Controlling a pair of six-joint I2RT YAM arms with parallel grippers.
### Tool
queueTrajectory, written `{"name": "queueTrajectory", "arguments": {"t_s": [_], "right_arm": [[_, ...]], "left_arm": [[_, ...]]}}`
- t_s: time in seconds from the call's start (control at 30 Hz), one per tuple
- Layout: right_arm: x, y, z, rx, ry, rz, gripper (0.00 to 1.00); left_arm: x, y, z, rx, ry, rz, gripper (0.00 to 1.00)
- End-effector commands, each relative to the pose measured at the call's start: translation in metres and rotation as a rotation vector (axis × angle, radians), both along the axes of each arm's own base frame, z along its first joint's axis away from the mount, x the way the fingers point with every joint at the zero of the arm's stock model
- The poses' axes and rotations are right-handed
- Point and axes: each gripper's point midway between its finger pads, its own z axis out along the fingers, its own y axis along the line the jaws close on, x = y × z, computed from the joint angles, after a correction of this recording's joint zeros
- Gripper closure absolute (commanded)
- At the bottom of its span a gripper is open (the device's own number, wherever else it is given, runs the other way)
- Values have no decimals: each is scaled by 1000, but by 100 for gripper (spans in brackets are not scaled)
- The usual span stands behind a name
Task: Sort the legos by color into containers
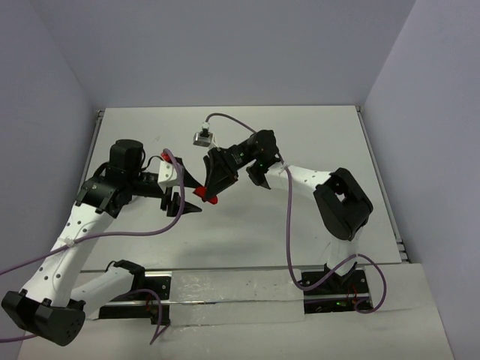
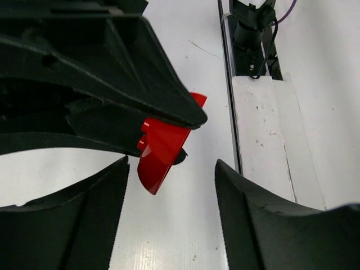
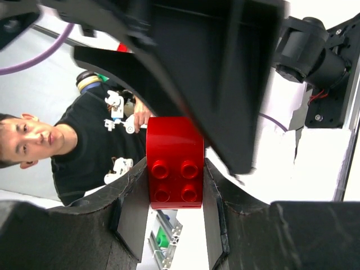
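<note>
The left pincer is released, its fingers spread with nothing between them. Straight ahead, just past their tips, is the red lego brick. It seems to be held clear of the tabletop. The brick is not inside the left pincer's gap, only its smooth lower end reaches toward it. The right pincer is clenched on the brick's two side faces. The brick's long axis runs across the right fingers. Its four studs point back toward the right wrist and its rounded end points out at the left pincer. The right arm has the brick and the left is close beside it, so the coming move looks like a handover or a carry. No container shows in any view.
</note>
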Motion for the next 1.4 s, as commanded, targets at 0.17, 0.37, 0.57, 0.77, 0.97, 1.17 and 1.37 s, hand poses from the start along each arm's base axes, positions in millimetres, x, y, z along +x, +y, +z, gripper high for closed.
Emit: {"name": "queueTrajectory", "arguments": {"t_s": [0.17,0.37,0.57,0.77,0.97,1.17,1.37], "right_arm": [[-6,-4,-5,19,-51,37,100],[-5,-3,-3,18,-51,40,100],[-7,-2,-3,19,-53,43,100],[-9,-2,-3,17,-51,51,100],[-9,-2,1,16,-50,52,70],[1,-5,2,15,-34,10,0],[59,-4,-10,-16,-14,-206,0]], "left_arm": [[-11,-1,35,-66,-47,-14,42],[-12,-3,35,-75,-38,-32,44],[-9,-6,38,-93,-28,-31,54],[-3,-10,43,-124,20,5,84],[2,-8,37,-100,27,46,100],[5,10,15,31,-22,121,100],[19,45,-6,200,-41,294,100]]}}
